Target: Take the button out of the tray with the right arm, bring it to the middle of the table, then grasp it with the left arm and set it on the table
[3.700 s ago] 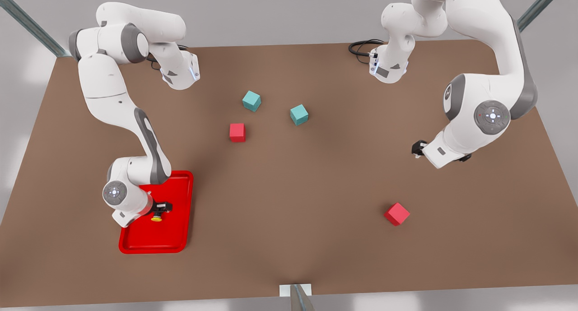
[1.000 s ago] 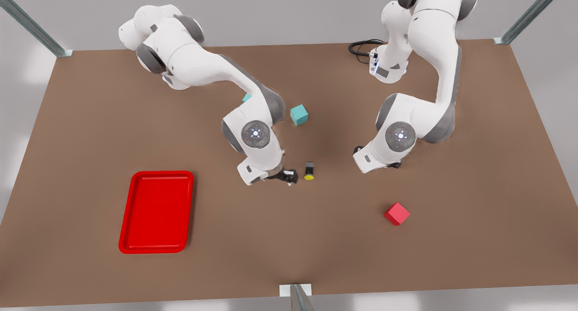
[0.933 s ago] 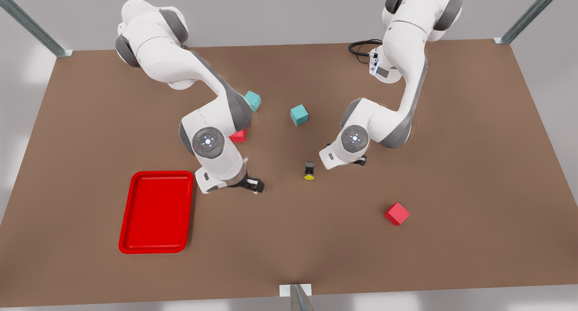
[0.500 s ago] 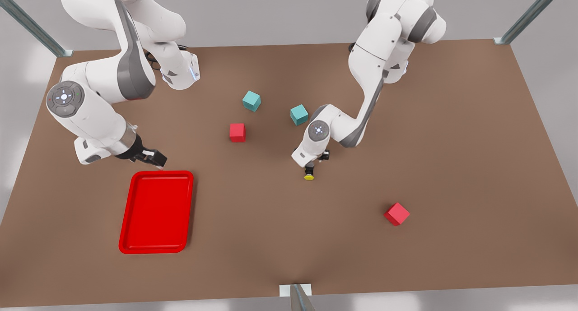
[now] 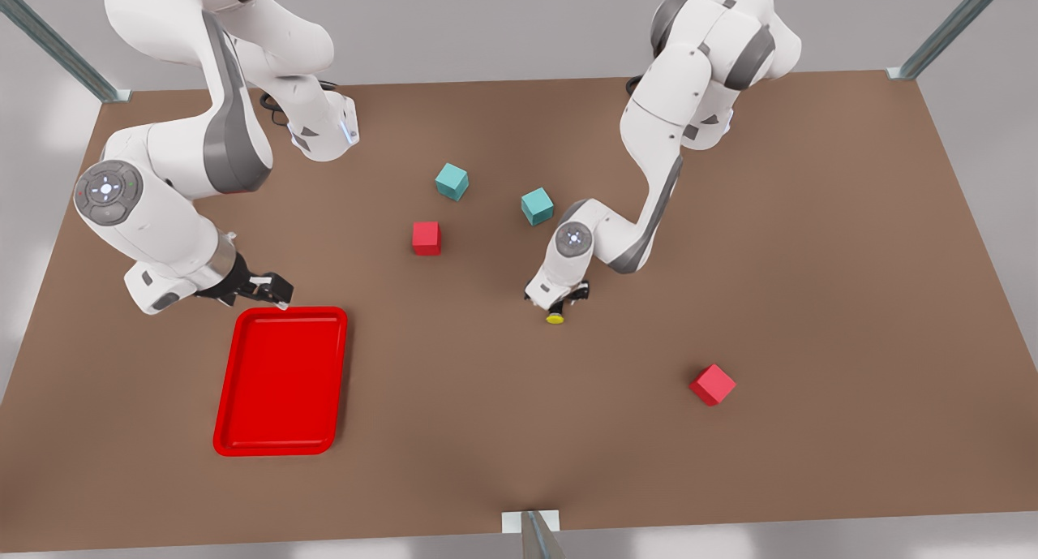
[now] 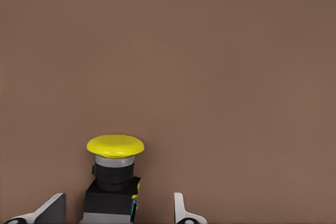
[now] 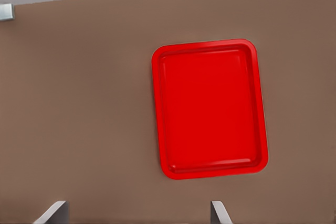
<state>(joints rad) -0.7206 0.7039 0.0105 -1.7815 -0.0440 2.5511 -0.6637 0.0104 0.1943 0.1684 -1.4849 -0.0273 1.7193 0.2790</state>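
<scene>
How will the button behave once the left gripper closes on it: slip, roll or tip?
The button is probably rigid; its boxy dark body should grip firmly between the open left gripper's fingers. The round yellow cap overhangs, so it may tip if nudged, though rolling seems unlikely.

A: How's the left gripper sitting?
B: Low over the middle of the tabletop, arm folded down at the elbow, jaws spread apart.
A: And the right gripper?
B: On the front view's left, raised, tilted forward, jaws wide.

High front view over the table, left wrist close, right wrist higher, looking down.
</scene>
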